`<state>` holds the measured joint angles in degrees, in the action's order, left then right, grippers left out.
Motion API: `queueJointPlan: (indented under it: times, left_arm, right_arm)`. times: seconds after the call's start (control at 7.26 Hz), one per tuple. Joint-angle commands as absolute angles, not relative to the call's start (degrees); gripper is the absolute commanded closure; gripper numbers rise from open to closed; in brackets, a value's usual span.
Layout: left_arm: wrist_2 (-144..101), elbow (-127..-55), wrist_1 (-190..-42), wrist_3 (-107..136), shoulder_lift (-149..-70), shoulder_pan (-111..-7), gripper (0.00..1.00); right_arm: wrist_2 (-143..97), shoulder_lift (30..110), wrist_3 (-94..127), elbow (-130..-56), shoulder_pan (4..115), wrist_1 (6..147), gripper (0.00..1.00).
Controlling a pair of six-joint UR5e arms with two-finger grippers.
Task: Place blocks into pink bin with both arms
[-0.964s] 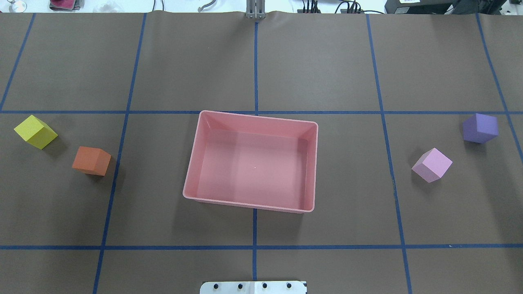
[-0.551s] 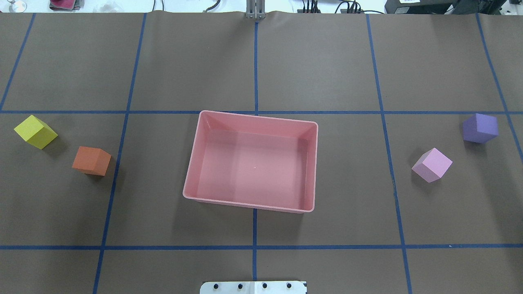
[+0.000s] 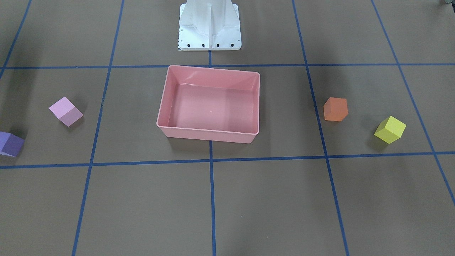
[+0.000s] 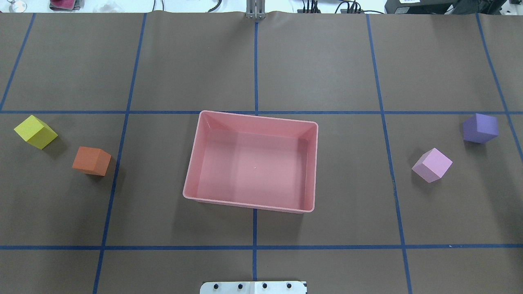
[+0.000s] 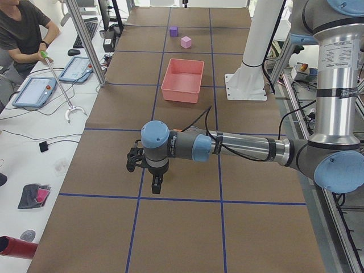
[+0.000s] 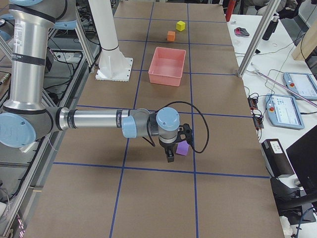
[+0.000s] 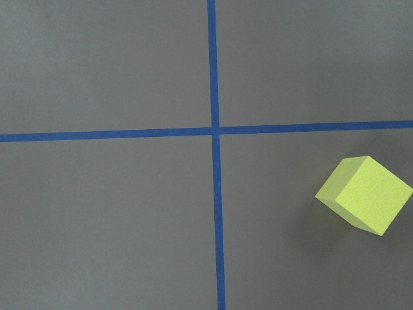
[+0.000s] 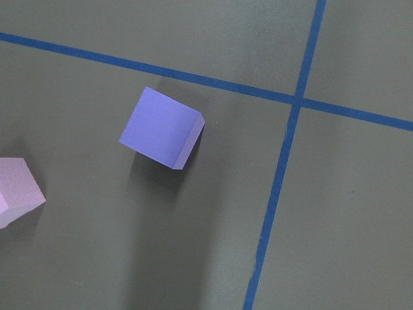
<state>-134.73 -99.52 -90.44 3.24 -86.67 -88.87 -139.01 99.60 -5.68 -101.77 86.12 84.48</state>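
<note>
Brown table (image 4: 327, 61), shallow salmon-pink plastic bin (image 4: 192, 163) well apart from all fingers, small matte purple cube (image 6: 183, 148) well below right gripper (image 6: 170, 157) fingers. Cannot tell finger spread on left gripper (image 5: 154, 183) or right.

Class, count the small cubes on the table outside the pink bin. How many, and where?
4. On the robot's left of the pink bin: yellow cube, orange cube. On its right: light pink cube, purple cube. None inside.
</note>
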Motion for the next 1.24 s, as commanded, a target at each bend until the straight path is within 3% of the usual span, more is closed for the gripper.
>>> queueJointPlan:
  times: [0.0, 0.28, 0.69, 1.1]
  left_arm:
    - [-134.74, -99.49, -90.62, 3.25, -86.75, -88.51, 0.0]
    - [-134.56, -99.4, -90.53, 3.34, -87.19, -86.49, 0.0]
    - [-134.56, -99.32, -90.44, 3.43, -87.54, -86.48, 0.0]
    - [-134.56, -99.32, -90.35, 3.43, -87.63, -86.48, 0.0]
  right_arm:
    - [-138.78, 99.05, -2.58, -101.43, 83.86, 82.63, 0.0]
    - [-136.16, 96.69, 9.08, -100.82, 78.95, 82.62, 0.0]
    - [-133.61, 86.85, 24.31, -91.25, 74.54, 81.05, 0.01]
    - [-131.05, 86.92, 37.7, -82.46, 69.88, 61.99, 0.06]
